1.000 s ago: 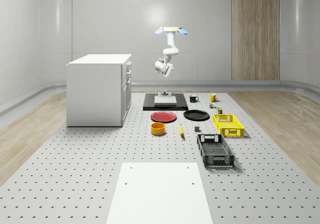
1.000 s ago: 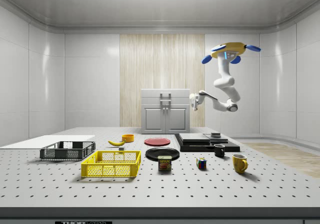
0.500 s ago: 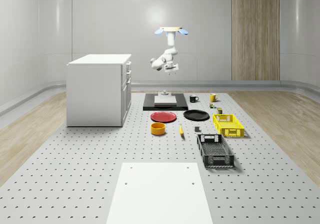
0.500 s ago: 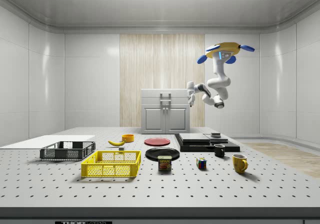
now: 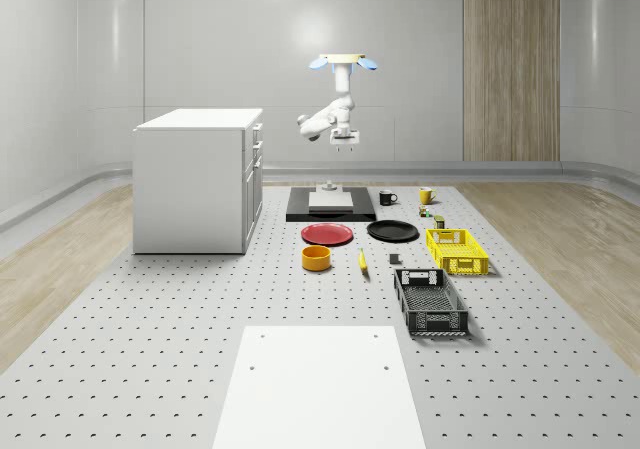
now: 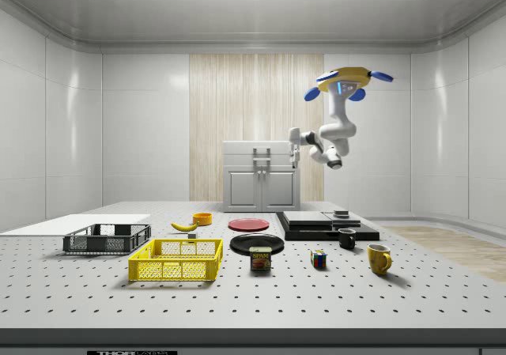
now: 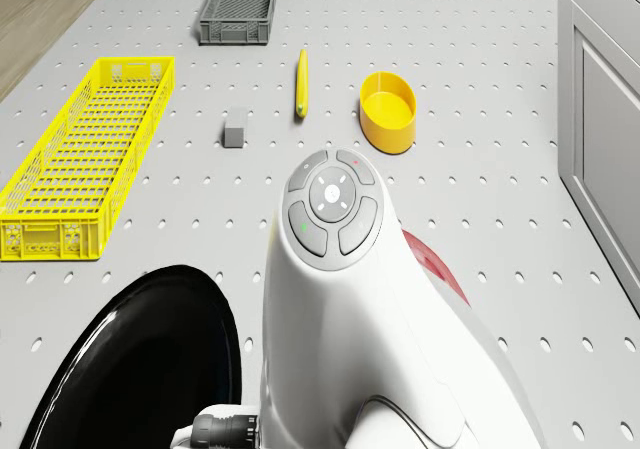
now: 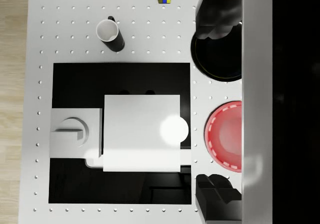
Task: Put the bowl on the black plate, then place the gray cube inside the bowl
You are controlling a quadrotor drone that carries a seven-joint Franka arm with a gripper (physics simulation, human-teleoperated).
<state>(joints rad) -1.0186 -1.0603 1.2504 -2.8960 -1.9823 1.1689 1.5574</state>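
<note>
Since a second ago the blue-rotored drone (image 6: pixel 344 81) has slid toward the side view's left, and the white arm (image 6: pixel 330 137) has swung its wrist round so the gripper (image 5: pixel 343 146) now points straight down rather than sideways. It hovers high over the black platform (image 5: pixel 331 209) at the far end of the perforated table (image 5: pixel 150 349), with wide open air between the hand and everything below.

Arm pose now: upper link dropping from the drone, elbow folded back, forearm reaching toward the white cabinet (image 5: pixel 198 177), and the wrist turned down. In the wrist view both dark fingers (image 8: pixel 218 194) stand far apart, jaws spread wide and holding nothing.

Below the hand lie the platform's white block (image 8: pixel 142 132), the red round plate (image 8: pixel 224 135) and the glossy black round plate (image 5: pixel 392 231), side by side and bare. The yellow round bowl (image 5: pixel 317 258) sits on the table in front of the red plate, near the yellow banana (image 5: pixel 363 260), well apart from the black plate. The small gray cube (image 7: pixel 235 128) rests on the table between the banana and the yellow mesh crate (image 5: pixel 457 251); the dark gray mesh crate (image 5: pixel 430 302) lies nearer the camera. The black mug (image 8: pixel 111 35) stands just off the platform's edge.
</note>
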